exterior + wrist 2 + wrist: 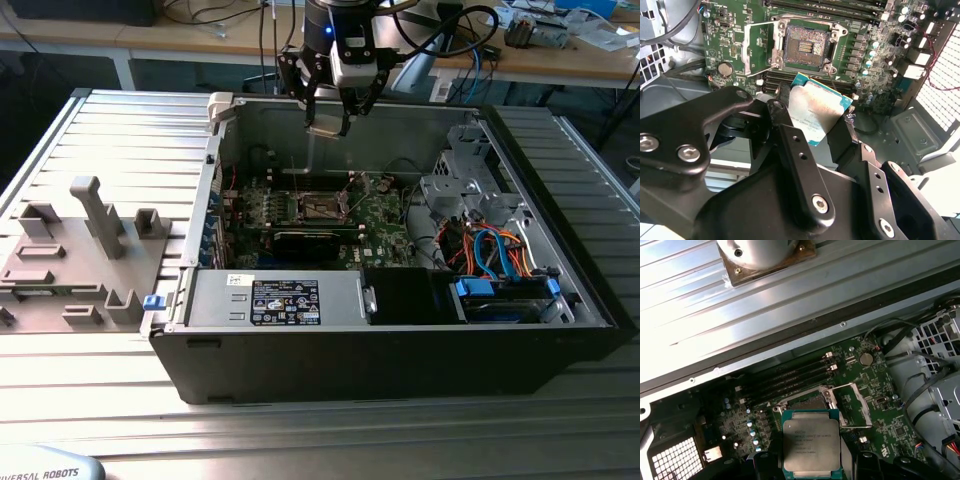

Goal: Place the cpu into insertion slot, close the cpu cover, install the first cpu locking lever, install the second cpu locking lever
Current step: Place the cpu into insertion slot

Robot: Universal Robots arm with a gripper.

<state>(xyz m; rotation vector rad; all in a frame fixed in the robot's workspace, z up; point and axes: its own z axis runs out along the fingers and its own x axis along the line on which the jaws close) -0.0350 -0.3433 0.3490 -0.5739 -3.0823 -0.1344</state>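
I see the cpu (815, 107) lid as dull brushed silvery metal, faintly smudged. Just beyond the cpu, the insertion slot (805, 47) has a shiny bare-metal rim, set in the glossy green motherboard (730, 47). The gripper (811, 116) around the cpu looks matt black.

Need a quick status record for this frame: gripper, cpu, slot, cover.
gripper: shut on the cpu, above the open computer case
cpu: held between the fingers, in the air, not seated
insertion slot: empty, contacts exposed
cpu cover: swung open beside the slot
task state: cpu picked up, not yet inserted
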